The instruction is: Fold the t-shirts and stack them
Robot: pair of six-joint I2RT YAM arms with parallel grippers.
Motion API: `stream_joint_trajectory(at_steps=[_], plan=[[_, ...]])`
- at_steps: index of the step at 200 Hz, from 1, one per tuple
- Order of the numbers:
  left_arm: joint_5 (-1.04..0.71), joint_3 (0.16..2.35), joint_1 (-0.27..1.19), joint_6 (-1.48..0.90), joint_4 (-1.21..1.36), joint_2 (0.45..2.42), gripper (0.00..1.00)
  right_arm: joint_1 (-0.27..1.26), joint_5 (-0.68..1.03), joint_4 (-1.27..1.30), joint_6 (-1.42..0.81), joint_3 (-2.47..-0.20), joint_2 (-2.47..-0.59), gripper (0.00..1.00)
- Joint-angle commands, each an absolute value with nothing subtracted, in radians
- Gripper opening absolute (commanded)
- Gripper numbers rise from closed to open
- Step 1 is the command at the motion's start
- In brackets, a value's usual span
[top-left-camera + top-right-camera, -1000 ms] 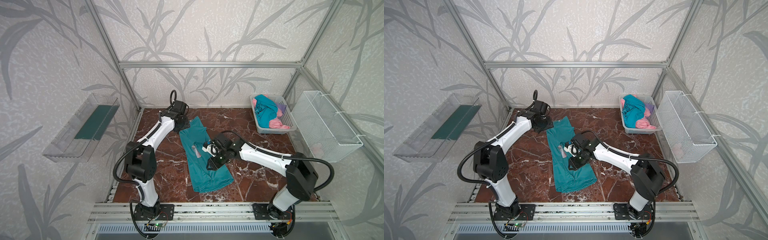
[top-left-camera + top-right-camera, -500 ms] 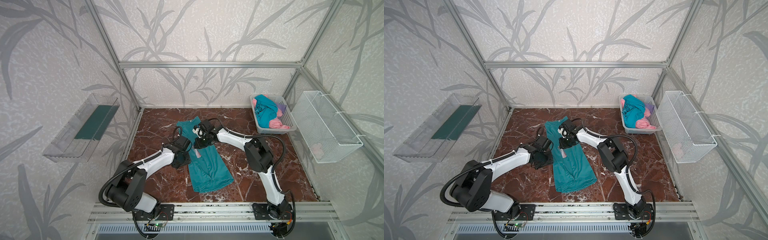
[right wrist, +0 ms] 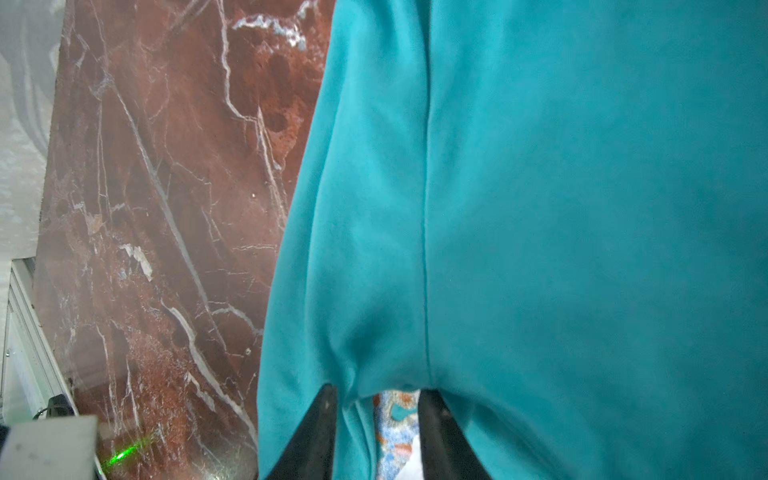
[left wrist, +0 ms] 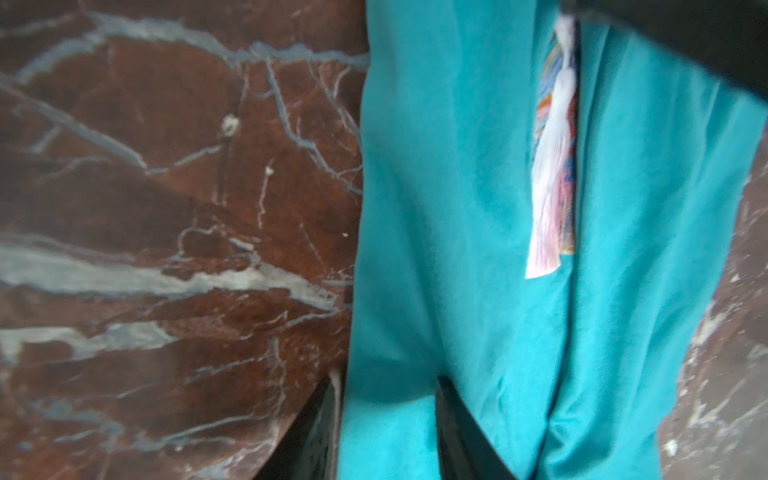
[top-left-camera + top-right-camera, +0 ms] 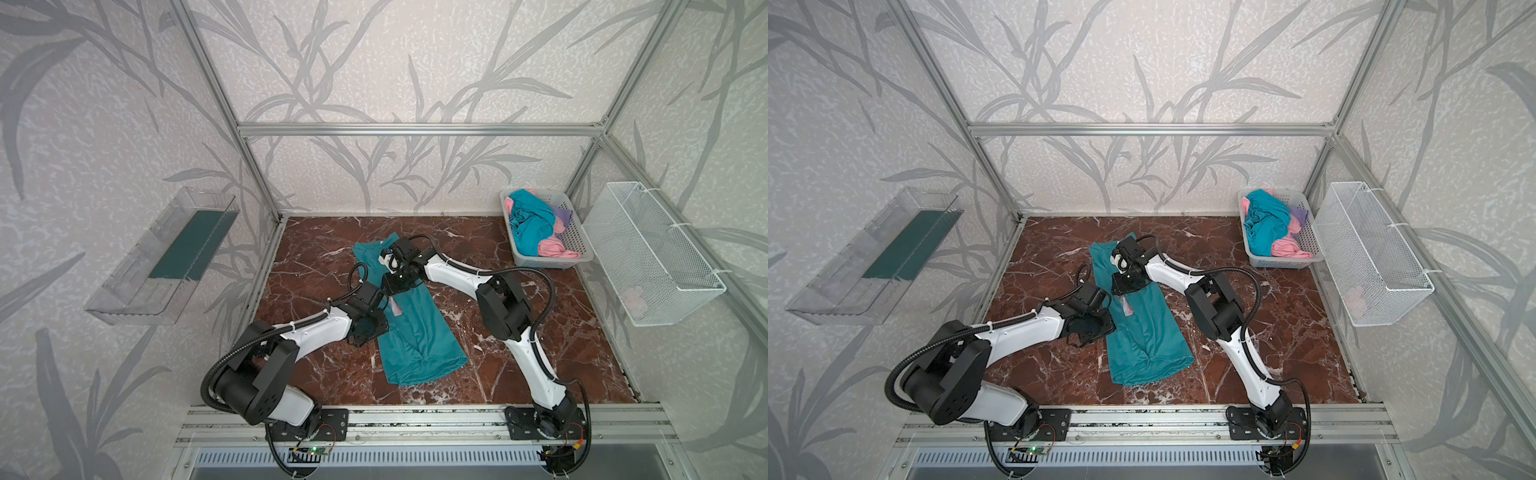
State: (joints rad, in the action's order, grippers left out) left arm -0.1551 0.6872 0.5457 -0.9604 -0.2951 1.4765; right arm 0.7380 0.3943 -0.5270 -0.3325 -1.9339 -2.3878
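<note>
Marble tabletop (image 5: 590, 332): teal t-shirt (image 5: 419, 332) flat mid-table, grey basket (image 5: 544, 262) far right corner.

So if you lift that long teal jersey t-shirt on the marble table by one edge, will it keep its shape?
Probably not: its soft creases suggest the long teal jersey t-shirt would droop. It looks thin, so likely light. Pushed, it would probably bunch, as the wrinkles at its near hem hint.

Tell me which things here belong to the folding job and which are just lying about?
Job: teal t-shirt on the table; heaped t-shirts in the grey basket.
Lying about: the basket itself; white wire basket; clear wall tray.
</note>
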Motion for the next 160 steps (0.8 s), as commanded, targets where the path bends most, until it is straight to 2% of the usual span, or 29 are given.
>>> stream_joint_trajectory(at_steps=[1, 13, 32, 45, 63, 92, 160], plan=[[-0.160, 0.628, 0.551, -1.000, -0.306, 1.529, 0.30, 0.753, 0.409, -0.548, -0.338, -1.962, -2.420, 0.36], [-0.159, 0.618, 0.551, -1.005, -0.309, 1.535, 0.23, 0.754, 0.407, -0.546, -0.341, -1.960, -2.425, 0.34], [-0.155, 0.604, 0.551, -1.010, -0.320, 1.535, 0.10, 0.756, 0.393, -0.536, -0.351, -1.954, -2.424, 0.22], [-0.152, 0.595, 0.551, -1.011, -0.334, 1.532, 0.06, 0.756, 0.376, -0.524, -0.356, -1.945, -2.416, 0.13], [-0.139, 0.585, 0.551, -1.013, -0.369, 1.531, 0.01, 0.753, 0.354, -0.520, -0.353, -1.943, -2.399, 0.08], [-0.135, 0.552, 0.549, -1.022, -0.390, 1.535, 0.00, 0.735, 0.341, -0.523, -0.350, -1.958, -2.384, 0.06], [-0.144, 0.489, 0.551, -1.046, -0.350, 1.583, 0.00, 0.689, 0.307, -0.535, -0.350, -1.978, -2.382, 0.07]])
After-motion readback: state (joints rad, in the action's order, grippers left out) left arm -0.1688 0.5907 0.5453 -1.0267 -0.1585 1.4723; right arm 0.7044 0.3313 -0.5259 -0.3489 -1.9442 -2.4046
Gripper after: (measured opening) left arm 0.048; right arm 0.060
